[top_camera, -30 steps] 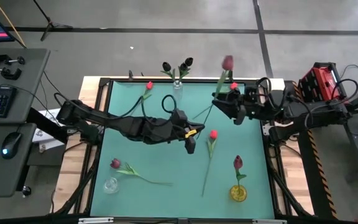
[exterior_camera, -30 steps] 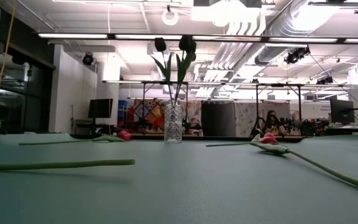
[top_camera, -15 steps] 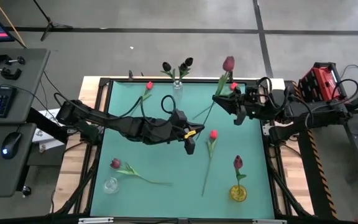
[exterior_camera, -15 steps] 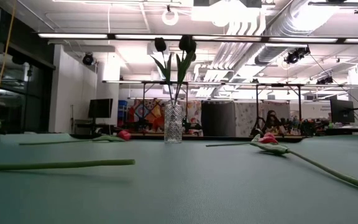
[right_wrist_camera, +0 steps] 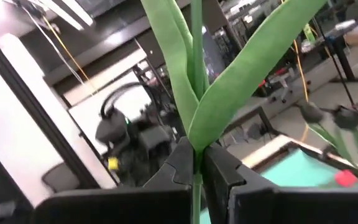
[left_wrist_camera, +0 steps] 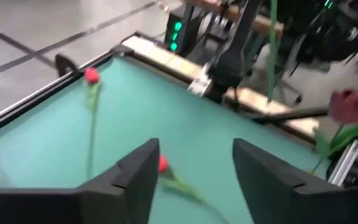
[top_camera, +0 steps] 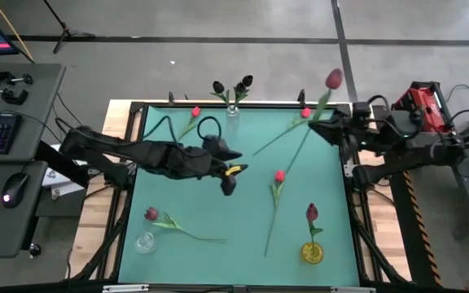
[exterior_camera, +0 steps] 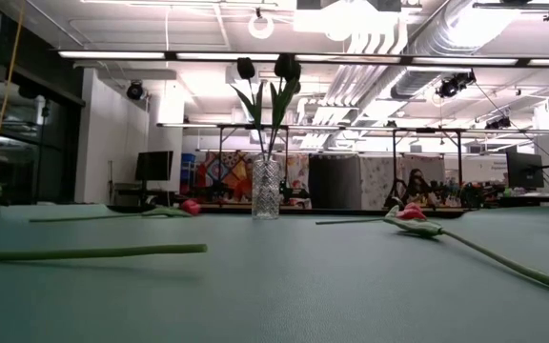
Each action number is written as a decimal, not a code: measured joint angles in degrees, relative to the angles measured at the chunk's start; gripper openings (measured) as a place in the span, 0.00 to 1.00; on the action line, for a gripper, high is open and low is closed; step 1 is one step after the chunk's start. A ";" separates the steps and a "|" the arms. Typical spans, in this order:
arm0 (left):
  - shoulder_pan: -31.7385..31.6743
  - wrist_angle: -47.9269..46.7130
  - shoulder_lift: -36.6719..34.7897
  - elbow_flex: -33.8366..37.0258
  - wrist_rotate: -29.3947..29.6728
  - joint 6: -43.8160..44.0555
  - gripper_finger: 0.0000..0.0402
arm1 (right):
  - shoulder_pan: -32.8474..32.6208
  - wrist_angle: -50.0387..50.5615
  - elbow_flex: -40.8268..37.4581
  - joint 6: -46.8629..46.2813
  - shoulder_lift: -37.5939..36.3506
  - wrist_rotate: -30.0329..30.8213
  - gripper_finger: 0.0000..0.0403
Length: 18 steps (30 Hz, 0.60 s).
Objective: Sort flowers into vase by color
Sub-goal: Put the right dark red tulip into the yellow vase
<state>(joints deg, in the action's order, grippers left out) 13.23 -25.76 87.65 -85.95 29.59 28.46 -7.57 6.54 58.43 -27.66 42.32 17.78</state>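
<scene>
My right gripper is over the table's far right, shut on a dark pink tulip whose stem slants down over the mat. My left gripper hovers open mid-table with nothing between its fingers. A clear vase at the far edge holds black tulips. A yellow vase near right holds one dark pink tulip. An empty clear vase stands near left. Red tulips and a dark pink one lie flat on the mat. My right gripper pinches the tulip's thin stem between its two fingers, just below where the leaves fork off. The fingers come about level from the table's right and lie across the stem. The flower slants, head up and lower stem hanging below the hold.
The green mat has a black frame round it. A desk with keyboard and mouse stands left of the table, a red box to the right. Free mat lies in the near middle.
My right gripper has drawn back toward the table's right edge with the dark pink tulip, whose head has shifted right with it. My left gripper has moved a little toward the left and far edges, away from that flower.
</scene>
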 joint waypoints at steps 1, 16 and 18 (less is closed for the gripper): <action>0.11 -1.61 -0.55 0.00 0.32 0.33 0.51 | -0.35 2.83 0.00 -0.42 -1.46 0.01 0.00; 7.53 -3.59 -0.27 3.18 10.66 7.46 0.61 | -15.29 35.78 -2.12 -13.38 -7.97 -4.50 0.00; 8.46 -1.89 -0.29 4.84 10.90 9.86 0.61 | -18.42 35.52 -3.97 -15.69 -7.88 -4.98 0.00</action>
<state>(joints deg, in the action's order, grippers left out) 21.69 -27.65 87.36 -81.11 40.49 38.32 -25.99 42.06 54.47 -43.35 34.45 12.80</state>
